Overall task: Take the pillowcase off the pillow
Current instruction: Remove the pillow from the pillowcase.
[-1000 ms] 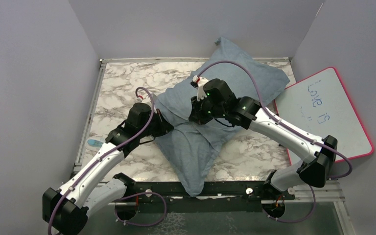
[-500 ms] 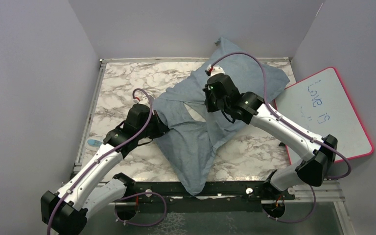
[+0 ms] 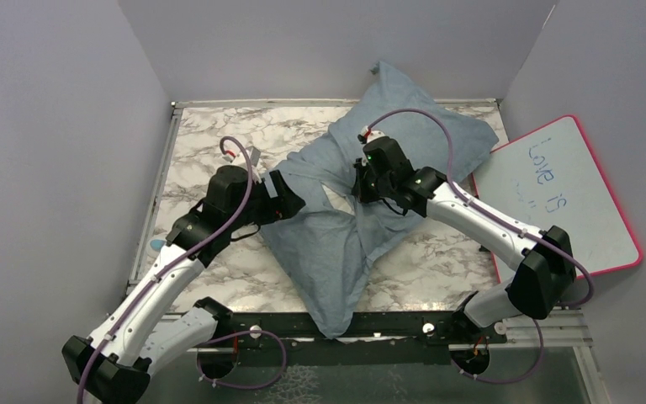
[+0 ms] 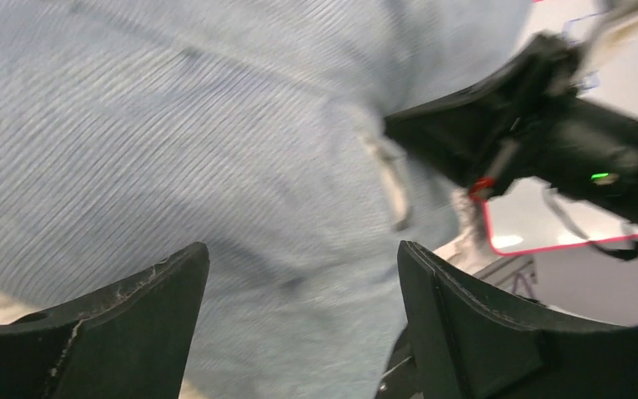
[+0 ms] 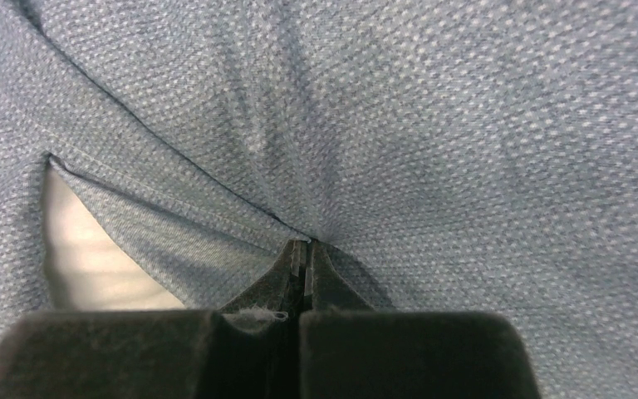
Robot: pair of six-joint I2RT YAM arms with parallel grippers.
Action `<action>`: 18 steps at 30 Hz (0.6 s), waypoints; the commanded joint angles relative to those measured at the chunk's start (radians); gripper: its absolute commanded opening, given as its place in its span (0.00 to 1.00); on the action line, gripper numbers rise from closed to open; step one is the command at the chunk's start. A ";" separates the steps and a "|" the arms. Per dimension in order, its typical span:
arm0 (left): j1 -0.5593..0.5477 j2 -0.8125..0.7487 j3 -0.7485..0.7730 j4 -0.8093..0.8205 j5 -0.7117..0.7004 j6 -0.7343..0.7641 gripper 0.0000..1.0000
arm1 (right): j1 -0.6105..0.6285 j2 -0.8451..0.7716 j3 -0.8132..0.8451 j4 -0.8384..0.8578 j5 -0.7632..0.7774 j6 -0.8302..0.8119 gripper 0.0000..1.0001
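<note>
Where the right gripper (image 5: 303,249) pinches it, the pillowcase (image 3: 328,252) puckers into tight radiating creases. The jaws are pressed together on a fold of cloth, with no gap between the fingertips. The cloth is dusty grey-blue, a fine dotted weave up close, soft and rumpled.

The left gripper (image 4: 299,266) is spread wide and holds nothing. Its two black, scuffed fingers (image 4: 125,307) frame the ribbed blue cloth beyond them.

The pillowcase lies diagonally across the marble-patterned table (image 3: 210,143). Its far corner is pushed up against the far wall and its near corner droops over the near edge onto the black rail. The pillow (image 5: 91,258) sits inside it, plump and plain white, showing only through a slit-like opening left of the pinch.

Edges and room: bare marble lies left of the bundle and to its near right. Grey walls close off the left, far and right sides. A pink-rimmed whiteboard (image 3: 563,194) leans at the right edge, just beside the pillowcase's far right corner.

View differences:
- The top view gives the whole layout, with both grippers near each other at mid-cloth and the pillow as a small white triangle between them.
- Only the right wrist view shows the pinch itself.
- The left wrist view best shows the spread of the left jaws, with the right arm and a strip of the whiteboard's rim behind.
</note>
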 commanded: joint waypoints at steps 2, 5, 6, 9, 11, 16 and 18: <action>-0.011 0.121 0.133 0.084 0.105 0.026 0.86 | 0.011 0.023 -0.058 -0.063 -0.128 0.010 0.01; -0.057 0.220 0.174 0.078 0.063 0.054 0.85 | 0.011 0.012 -0.057 -0.074 -0.110 0.001 0.01; -0.081 0.252 0.191 0.065 0.040 0.060 0.83 | 0.011 0.005 -0.057 -0.076 -0.105 0.002 0.01; -0.156 0.354 0.244 -0.016 -0.030 0.088 0.78 | 0.011 -0.022 -0.064 -0.077 -0.100 0.012 0.01; -0.195 0.415 0.266 -0.086 -0.092 0.099 0.71 | 0.011 -0.039 -0.069 -0.076 -0.065 0.018 0.01; -0.214 0.374 0.220 -0.139 -0.223 0.073 0.11 | 0.011 -0.061 -0.068 -0.087 -0.013 0.013 0.01; -0.215 0.303 0.198 -0.153 -0.281 0.062 0.03 | 0.010 -0.060 -0.062 -0.097 0.061 -0.045 0.01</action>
